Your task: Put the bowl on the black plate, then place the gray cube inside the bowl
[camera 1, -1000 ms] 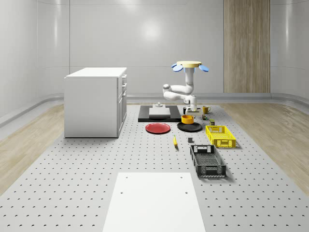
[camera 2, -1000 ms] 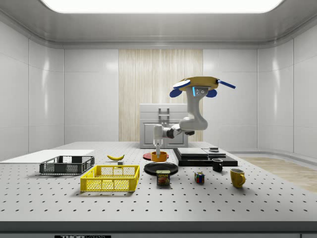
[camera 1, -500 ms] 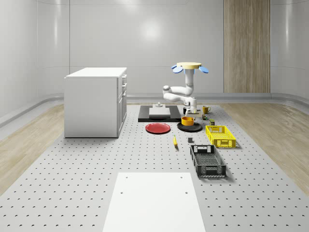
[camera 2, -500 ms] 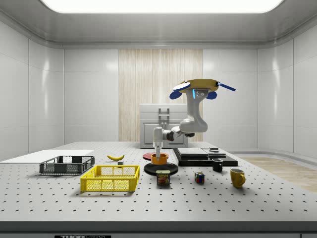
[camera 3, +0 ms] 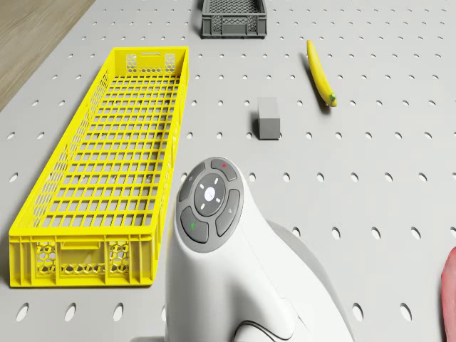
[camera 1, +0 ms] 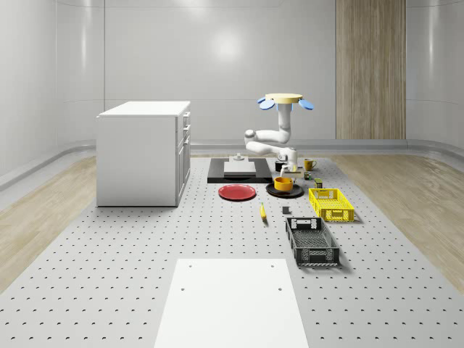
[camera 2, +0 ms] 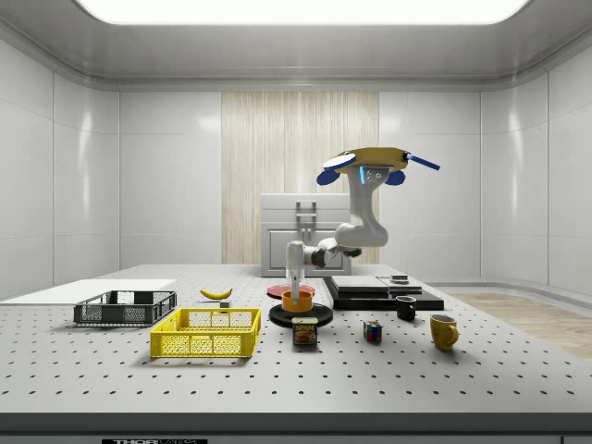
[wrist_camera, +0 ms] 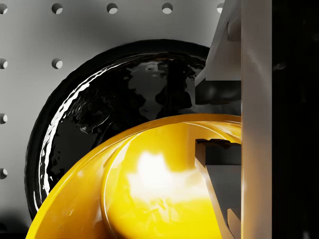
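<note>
Bowl (wrist_camera: 149, 189) rim pinched by fingers (wrist_camera: 219, 89) over black plate (wrist_camera: 99, 114); gray cube (camera 3: 268, 118) beside yellow crate (camera 3: 107, 164)

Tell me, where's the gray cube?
In the drone view the gray cube sits on the table between the yellow crate and the banana, apart from both.

Below me spreads the grey perforated table (camera 1: 109, 275); directly on it lie a long yellow mesh crate (camera 3: 107, 171), a small gray cube (camera 3: 268, 117), a yellow banana (camera 3: 320, 73), and a glossy black plate (wrist_camera: 99, 119).
</note>
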